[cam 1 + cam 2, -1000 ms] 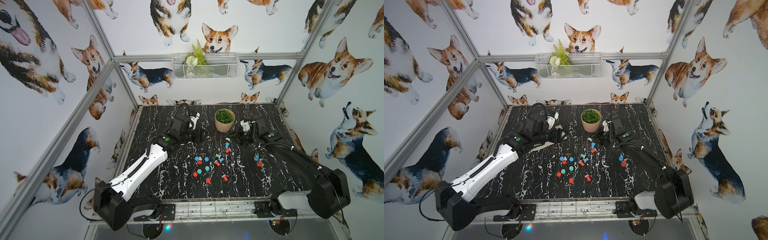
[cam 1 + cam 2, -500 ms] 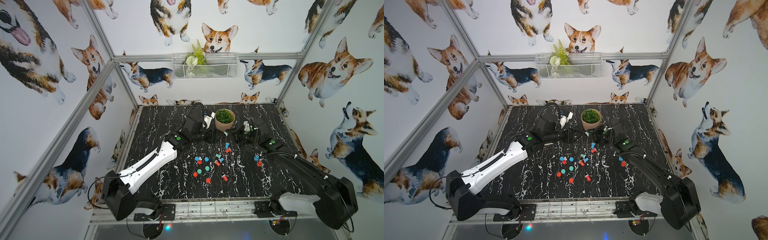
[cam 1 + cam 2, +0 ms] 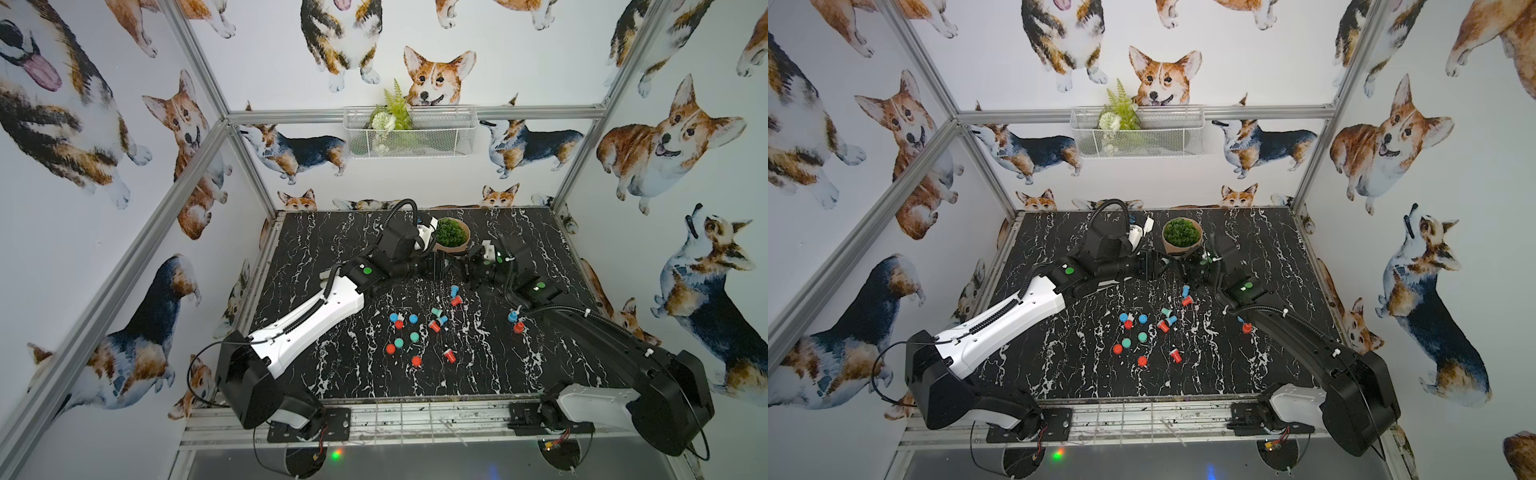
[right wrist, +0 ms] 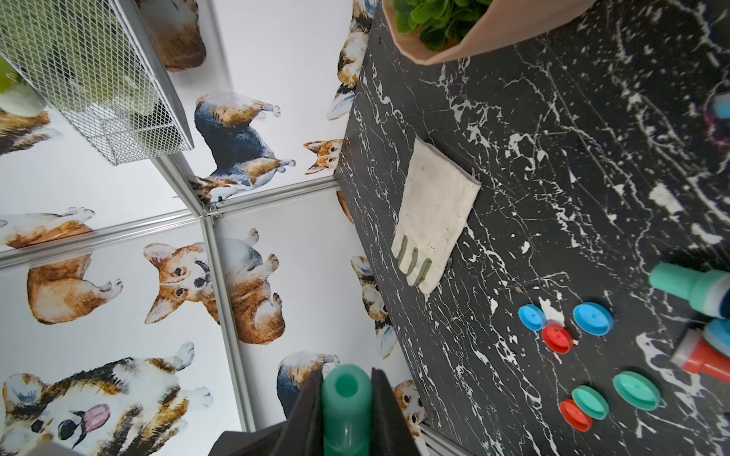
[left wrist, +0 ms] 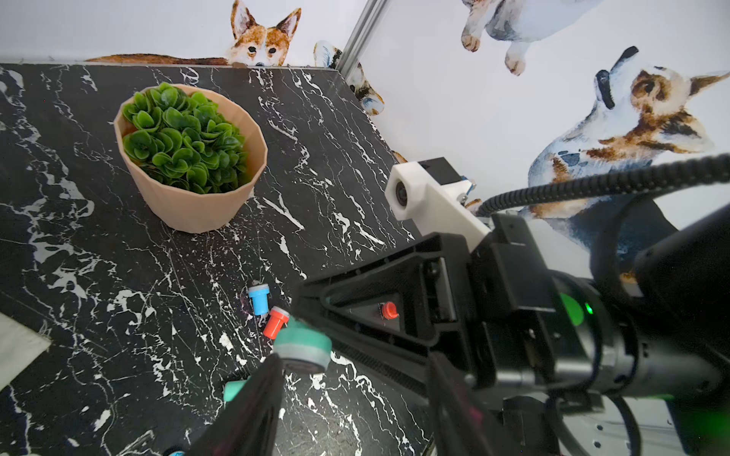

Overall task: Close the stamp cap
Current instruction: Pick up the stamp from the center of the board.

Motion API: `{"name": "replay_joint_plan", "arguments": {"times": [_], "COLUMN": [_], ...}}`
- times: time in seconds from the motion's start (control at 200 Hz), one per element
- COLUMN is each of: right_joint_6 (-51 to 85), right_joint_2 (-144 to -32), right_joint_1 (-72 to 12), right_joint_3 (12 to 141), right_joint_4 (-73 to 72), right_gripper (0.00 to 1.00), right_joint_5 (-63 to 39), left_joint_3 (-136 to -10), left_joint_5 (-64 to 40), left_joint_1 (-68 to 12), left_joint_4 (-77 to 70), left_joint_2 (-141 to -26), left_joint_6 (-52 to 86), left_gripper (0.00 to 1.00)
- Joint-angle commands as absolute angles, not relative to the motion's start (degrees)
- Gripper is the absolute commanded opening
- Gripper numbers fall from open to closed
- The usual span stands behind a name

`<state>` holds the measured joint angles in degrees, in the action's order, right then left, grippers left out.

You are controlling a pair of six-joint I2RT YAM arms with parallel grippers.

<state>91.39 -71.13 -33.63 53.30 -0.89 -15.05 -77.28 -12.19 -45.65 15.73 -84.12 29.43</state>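
Wire basket: hangs on the back wall above the table; a fern and a white flower sit at its left end
Cloth: white, flat on the table left of the pot; mostly under the left arm in both top views
Pot: upright near the back edge, about mid-width; filled with green leaves
Left hand: raised just in front of the pot; fingers apart, the right arm showing through the gap
Teal stamp: off the table, between the two hands; its grey-faced head just beside one left finger
Right hand: clamped together on the teal stamp's handle; faces the left hand
Loose caps: blue, red and teal discs scattered mid-table; several stamps lie among them
Right side: a blue stamp and a red stamp touching, beside the right forearm
Room: bare marble in a strip along the front edge and in both back corners; frame posts stand at the back corners
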Motion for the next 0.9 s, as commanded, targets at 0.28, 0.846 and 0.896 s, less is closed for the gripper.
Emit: {"name": "replay_joint_plan", "arguments": {"times": [0.28,0.846,0.896], "right_joint_6": [107.2,109.66,109.99], "right_joint_2": [-69.96,-69.41,-69.26], "right_joint_1": [-33.75,-33.75,-33.75], "right_joint_3": [52.49,52.14,51.91], "right_joint_4": [-6.32,-8.69,-9.09], "right_gripper": [0.01,0.0,0.0], "right_joint_5": [-12.69,-14.22,-14.4], "left_joint_3": [-76.2,-74.97,-75.13], "left_joint_5": [-5.21,-9.56,-9.67], "left_joint_1": [-45.91,-45.93,-45.95], "left_joint_4": [15.27,9.69,9.49], "left_joint_2": [-83.46,-85.21,-85.3], "left_joint_6": [29.44,29.6,29.53], "left_gripper": [0.55,0.44,0.43]}}
